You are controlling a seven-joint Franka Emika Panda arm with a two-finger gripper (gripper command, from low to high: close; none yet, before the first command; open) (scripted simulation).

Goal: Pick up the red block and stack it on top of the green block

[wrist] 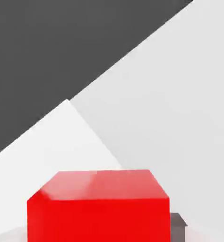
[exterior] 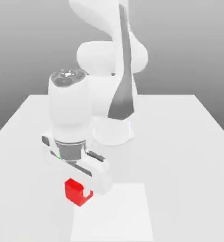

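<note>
Main risk: hand swings w/ load too low, clips green block, a sliver of which shows past the hand's housing, & shifts the stack base. Next: poor alignment over green, as the hand hides most of it; red could be set off-ctr & topple. Lesser: red block may slip or twist if grip is uneven. Hand cond.: closed to block width, pinching red betw. fingertips, under the palm

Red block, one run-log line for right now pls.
gripper: shut on red block | green block: mostly hidden | stack: not yet made | block clear of table: cannot tell
</note>
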